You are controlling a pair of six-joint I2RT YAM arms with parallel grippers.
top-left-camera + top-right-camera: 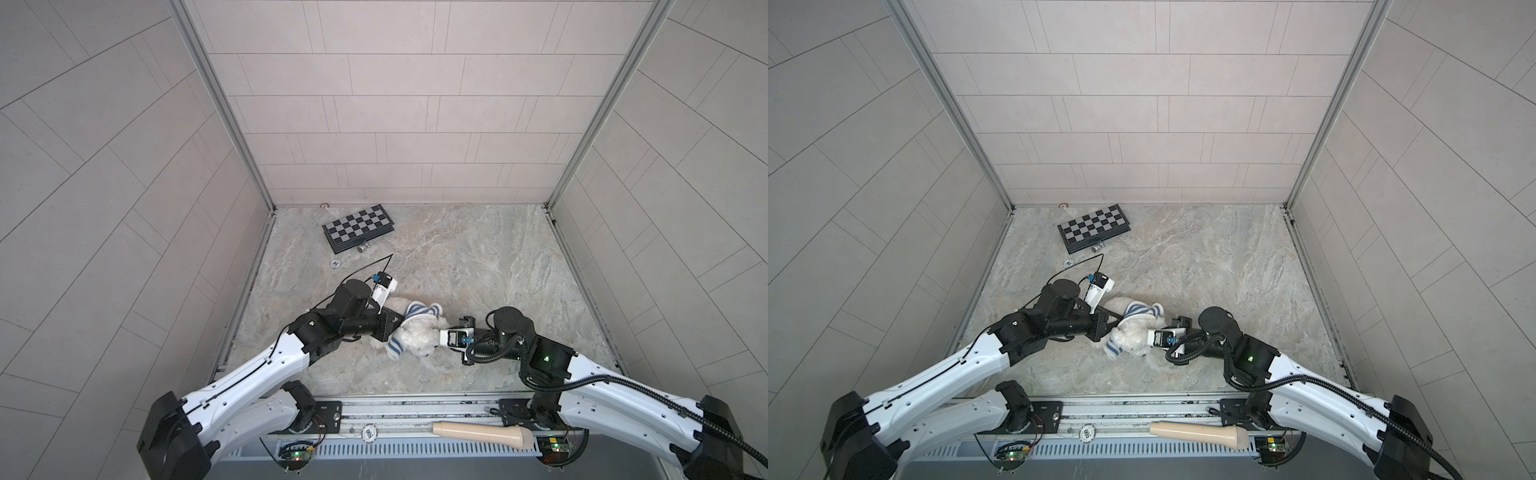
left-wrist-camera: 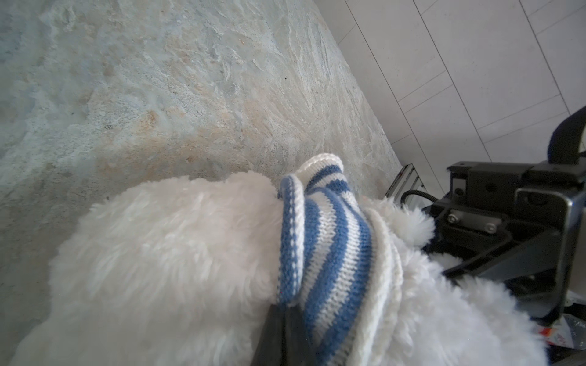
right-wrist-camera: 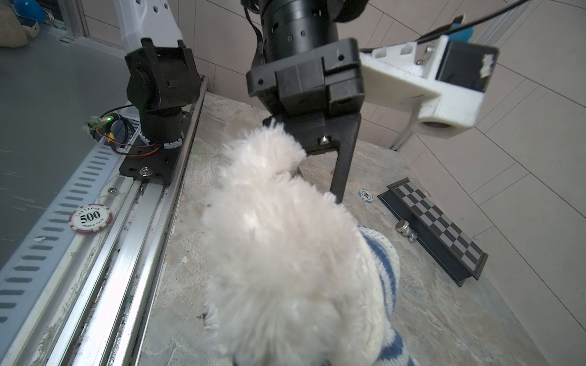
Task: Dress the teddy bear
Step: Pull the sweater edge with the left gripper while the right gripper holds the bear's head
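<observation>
Lying near the front of the marble-patterned table [image 1: 478, 257], the white teddy bear [image 1: 415, 337] was caught between both arms midway through being dressed. The blue-and-white striped shirt [image 1: 417, 311] was on the bear but bunched into a thick band high around its upper body, and the left wrist view showed the fluffy lower body bare beside it. One striped sleeve [image 1: 394, 348] stuck out toward the front edge; whether a paw filled it could not be told. The left gripper [image 1: 399, 322] pressed in from the left, its dark fingers [image 2: 276, 336] closed and apparently pinching the shirt's blue hem. The right gripper [image 1: 437, 337] met the bear from the opposite side. Its fingers were buried in fur and out of sight, drawn nearly together and judged to be gripping the bear at the head end. By that reading the hard part, getting the shirt over the head, looked done. Left to do were drawing the hem down over the belly and smoothing the knit flat. A folded chessboard [image 1: 358, 224], with a chess piece [image 1: 363, 248] beside it, lay well apart at the back of the table.
</observation>
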